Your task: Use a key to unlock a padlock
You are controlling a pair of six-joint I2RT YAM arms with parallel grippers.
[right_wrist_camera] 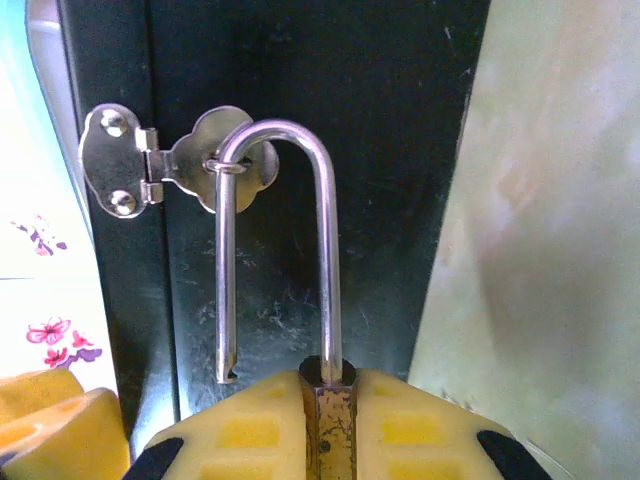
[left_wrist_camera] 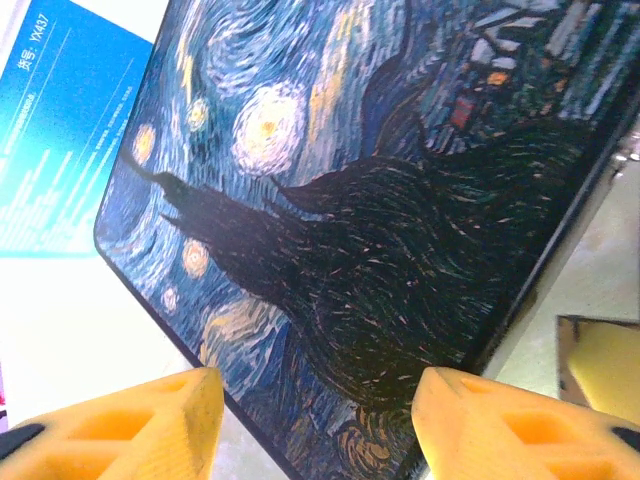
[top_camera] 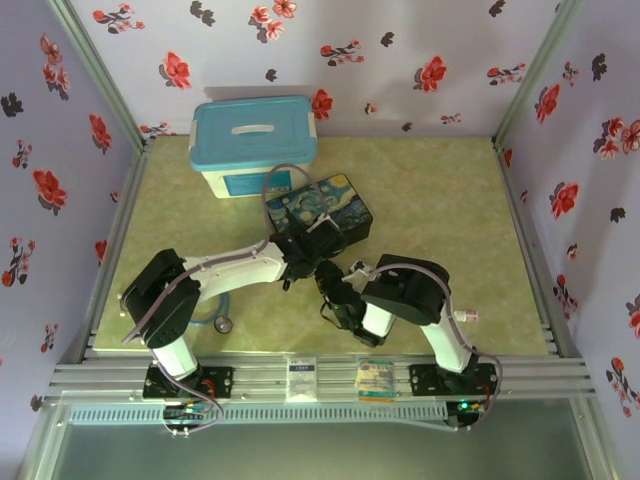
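Observation:
My right gripper [right_wrist_camera: 330,392] is shut on the brass body of the padlock [right_wrist_camera: 330,435]. Its silver shackle [right_wrist_camera: 326,250] stands sprung open: one leg sits in the body, while the notched free end hangs bare on the left. The shackle is still hooked through the ring of the silver hasp [right_wrist_camera: 170,165] on the dark front of the Starry Night box [top_camera: 325,205]. My left gripper [left_wrist_camera: 318,400] is open, its yellow fingers [left_wrist_camera: 150,420] spread over the near corner of the painted lid [left_wrist_camera: 350,200]. The key is out of view.
A white bin with a blue lid [top_camera: 255,140] stands behind the box, its blue label [left_wrist_camera: 50,150] close to the lid's edge. A stethoscope head [top_camera: 223,324] lies by the left arm's base. Floral walls close in three sides, and bare table [top_camera: 450,220] lies to the right.

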